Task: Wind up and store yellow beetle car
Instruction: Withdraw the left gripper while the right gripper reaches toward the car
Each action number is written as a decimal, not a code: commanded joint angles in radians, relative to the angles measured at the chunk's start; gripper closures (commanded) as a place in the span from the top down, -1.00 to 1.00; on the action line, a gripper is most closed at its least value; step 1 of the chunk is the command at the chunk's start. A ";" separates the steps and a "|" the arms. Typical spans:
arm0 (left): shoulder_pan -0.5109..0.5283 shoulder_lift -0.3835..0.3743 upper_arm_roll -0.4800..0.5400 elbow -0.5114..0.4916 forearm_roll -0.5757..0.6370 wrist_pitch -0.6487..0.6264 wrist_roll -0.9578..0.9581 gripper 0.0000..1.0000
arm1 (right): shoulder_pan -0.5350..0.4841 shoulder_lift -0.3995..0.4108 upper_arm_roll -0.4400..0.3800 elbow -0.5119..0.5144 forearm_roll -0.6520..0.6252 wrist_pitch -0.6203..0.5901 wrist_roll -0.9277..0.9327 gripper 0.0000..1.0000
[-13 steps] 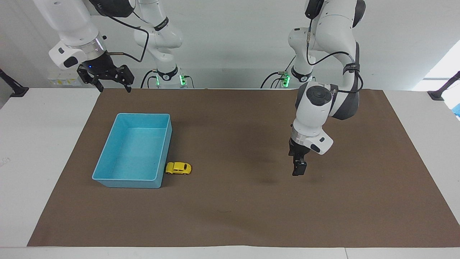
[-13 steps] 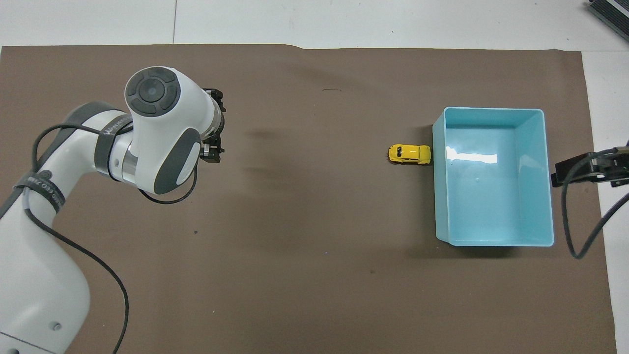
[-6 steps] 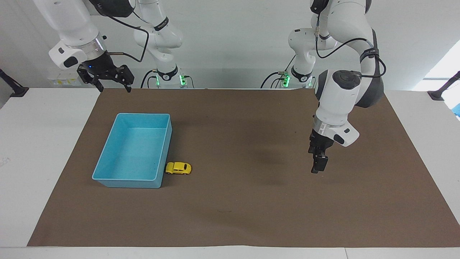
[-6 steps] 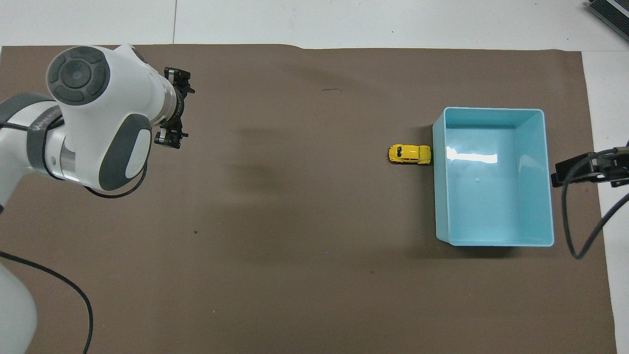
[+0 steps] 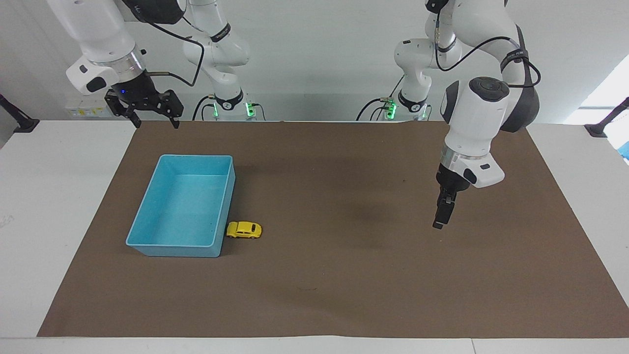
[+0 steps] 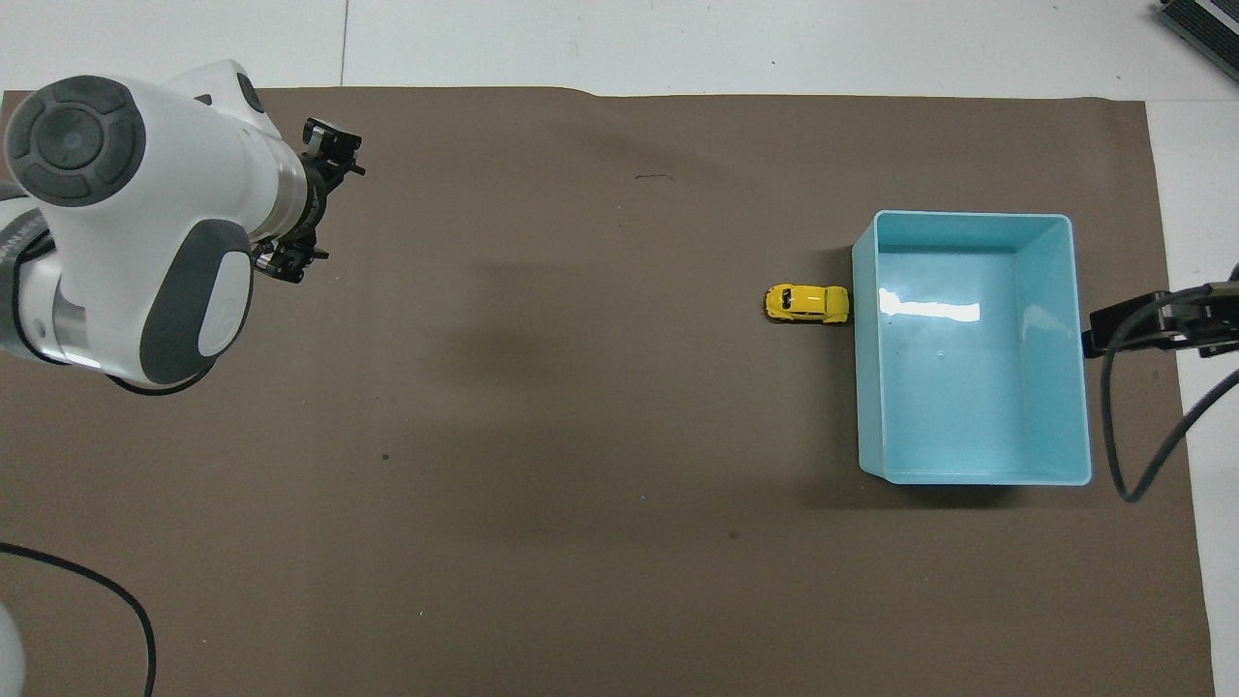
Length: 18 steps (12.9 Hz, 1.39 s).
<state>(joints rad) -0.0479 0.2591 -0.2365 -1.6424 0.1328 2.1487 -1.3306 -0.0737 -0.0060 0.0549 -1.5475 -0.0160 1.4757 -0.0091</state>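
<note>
Meanwhile left gripper, open and empty, keeps drifting over bare brown mat toward its own end, away from yellow beetle car, which hasn't moved: touching blue bin outside wall. Right gripper waits open. Storing not started.

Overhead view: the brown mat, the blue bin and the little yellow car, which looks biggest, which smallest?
1. Brown mat, covering most of the table.
2. Blue bin.
3. Yellow beetle car, tiny, right beside the bin's wall.
</note>
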 commanded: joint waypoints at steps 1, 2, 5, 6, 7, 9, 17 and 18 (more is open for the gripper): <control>0.033 -0.034 -0.004 -0.008 -0.016 -0.050 0.183 1.00 | 0.003 0.053 0.005 0.023 0.018 0.009 -0.009 1.00; 0.039 -0.043 -0.004 -0.008 -0.018 -0.062 0.265 1.00 | 0.008 0.069 0.006 0.024 0.013 0.012 -0.006 1.00; 0.065 -0.067 -0.003 -0.010 -0.033 -0.122 0.474 1.00 | 0.023 0.119 0.019 0.046 0.025 0.061 0.030 1.00; 0.075 -0.072 -0.003 -0.010 -0.047 -0.131 0.529 1.00 | 0.023 0.129 0.019 0.043 0.028 0.098 0.075 1.00; 0.077 -0.081 0.002 -0.010 -0.062 -0.145 0.589 1.00 | 0.032 0.133 0.020 0.034 0.030 0.125 0.108 1.00; 0.077 -0.099 0.025 -0.010 -0.065 -0.191 0.742 1.00 | 0.069 0.171 0.019 0.032 0.030 0.162 0.179 1.00; 0.071 -0.166 0.121 0.062 -0.128 -0.392 1.136 1.00 | 0.115 0.227 0.020 -0.003 0.031 0.290 0.667 1.00; 0.072 -0.167 0.121 0.087 -0.127 -0.435 1.148 1.00 | 0.132 0.227 0.019 -0.006 0.031 0.293 0.731 1.00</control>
<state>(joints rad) 0.0200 0.0994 -0.1158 -1.6062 0.0211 1.7939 -0.2268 0.0500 0.2253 0.0699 -1.5416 -0.0012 1.7469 0.6156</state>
